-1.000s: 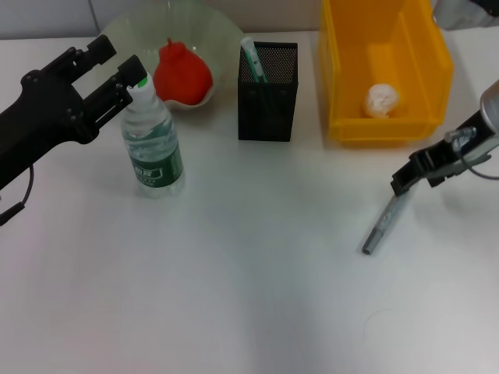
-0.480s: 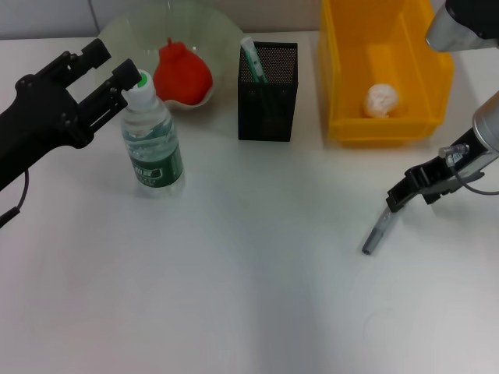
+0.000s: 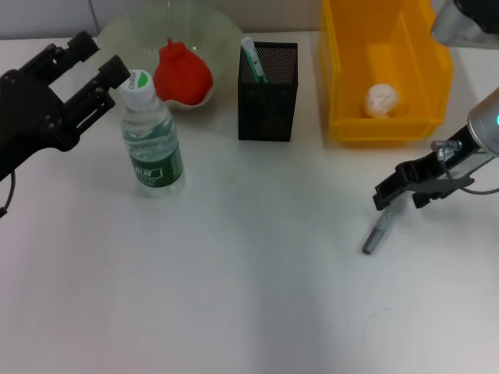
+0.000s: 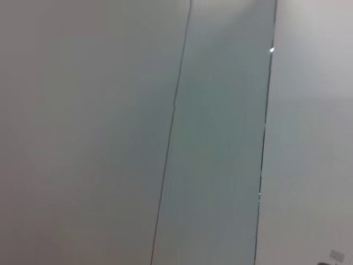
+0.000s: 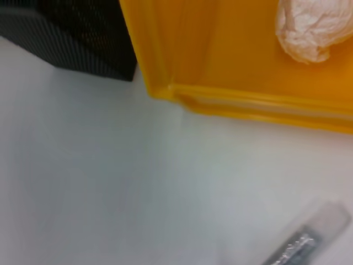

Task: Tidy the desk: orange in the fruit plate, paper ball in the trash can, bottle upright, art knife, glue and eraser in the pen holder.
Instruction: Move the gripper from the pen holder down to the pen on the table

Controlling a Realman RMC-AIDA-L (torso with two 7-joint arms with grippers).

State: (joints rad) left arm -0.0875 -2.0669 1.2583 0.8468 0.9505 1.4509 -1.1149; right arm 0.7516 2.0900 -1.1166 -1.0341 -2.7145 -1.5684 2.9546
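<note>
The bottle (image 3: 152,144) stands upright on the white desk, white cap with a green mark on top. My left gripper (image 3: 95,59) is open just left of the cap, apart from it. The red-orange orange (image 3: 184,74) lies in the pale green fruit plate (image 3: 125,31). The paper ball (image 3: 381,99) (image 5: 309,27) sits in the yellow trash can (image 3: 343,86) (image 5: 209,49). The black mesh pen holder (image 3: 267,97) (image 5: 71,38) holds a green-and-white stick (image 3: 251,59), likely the glue. The grey art knife (image 3: 380,231) (image 5: 306,243) lies flat on the desk. My right gripper (image 3: 399,199) is open over its far end. The eraser is out of view.
Bare desk spreads across the front and middle. The trash can stands close behind my right gripper, and the pen holder is to its left. The left wrist view shows only a pale wall.
My left gripper has drawn back to the left from the bottle cap. My right gripper has shifted left over the knife's far end. The knife and the bottle have stayed put.
</note>
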